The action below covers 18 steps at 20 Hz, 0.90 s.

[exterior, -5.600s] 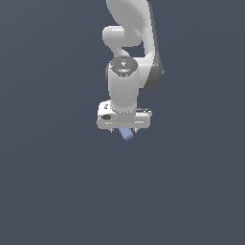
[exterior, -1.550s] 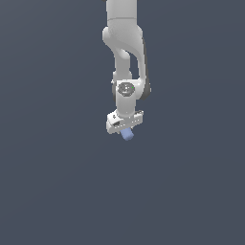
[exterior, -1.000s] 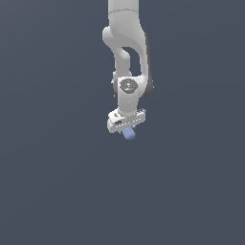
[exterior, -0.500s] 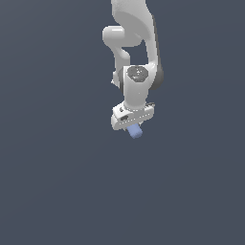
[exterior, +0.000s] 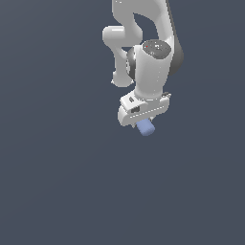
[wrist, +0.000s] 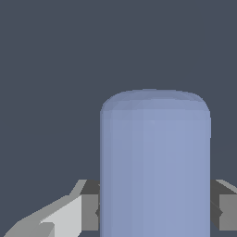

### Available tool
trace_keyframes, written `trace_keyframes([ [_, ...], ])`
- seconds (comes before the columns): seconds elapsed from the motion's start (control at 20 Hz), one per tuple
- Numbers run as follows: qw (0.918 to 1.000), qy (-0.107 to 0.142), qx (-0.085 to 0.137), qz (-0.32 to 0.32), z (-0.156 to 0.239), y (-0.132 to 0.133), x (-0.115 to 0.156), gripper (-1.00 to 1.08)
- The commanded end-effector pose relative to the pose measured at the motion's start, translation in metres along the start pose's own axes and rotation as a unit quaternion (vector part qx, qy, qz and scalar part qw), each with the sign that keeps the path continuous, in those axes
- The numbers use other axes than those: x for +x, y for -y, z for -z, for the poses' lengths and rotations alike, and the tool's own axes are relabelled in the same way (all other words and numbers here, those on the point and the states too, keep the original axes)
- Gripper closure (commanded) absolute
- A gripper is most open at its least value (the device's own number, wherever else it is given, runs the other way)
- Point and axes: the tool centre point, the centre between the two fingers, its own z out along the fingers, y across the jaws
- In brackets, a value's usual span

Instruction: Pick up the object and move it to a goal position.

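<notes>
One white-grey robot arm (exterior: 143, 57) hangs down from the top of the exterior view, the largest thing in sight, against a plain dark slate background with no table edge or marker to be seen. At its lower end sits one gripper (exterior: 145, 122), tilted so that it slopes toward the exterior view's right. It is clenched on the single task item, one small periwinkle-blue peg (exterior: 145, 128), whose rounded end pokes out just below the gripper body. The wrist view confirms the hold: the peg (wrist: 155, 162) fills the middle of the picture, and a grey pad (wrist: 89, 210) presses against it on each side, touching it with no gap visible.

As for progress, the picking-up looks done, since the peg is carried in the air with nothing beneath it or touching it apart from the gripper. What remains, by my judgement, is bringing it to the goal position. No goal marker shows in either view, so how close the peg is to that spot cannot be told from here; it may be near or well apart.

Counted, largest to smallest: one arm, one gripper with two pads, one peg.
</notes>
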Motion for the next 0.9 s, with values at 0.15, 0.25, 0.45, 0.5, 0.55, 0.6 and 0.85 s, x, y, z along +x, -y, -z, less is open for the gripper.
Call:
trace_keyframes([
  [0.15,1.0,0.001,0.0,0.0,0.036,0.005,0.022,1.08],
  [0.25,1.0,0.001,0.0,0.0,0.045,0.007,0.029,1.08],
  [0.45,1.0,0.001,0.0,0.0,0.059,0.008,0.038,1.08],
  [0.5,1.0,0.001,0.0,0.0,0.061,0.009,0.04,1.08],
  [0.55,1.0,0.001,0.0,0.0,0.063,0.009,0.041,1.08],
  [0.6,1.0,0.001,0.0,0.0,0.064,0.009,0.042,1.08],
  [0.85,1.0,0.001,0.0,0.0,0.067,0.009,0.045,1.08],
])
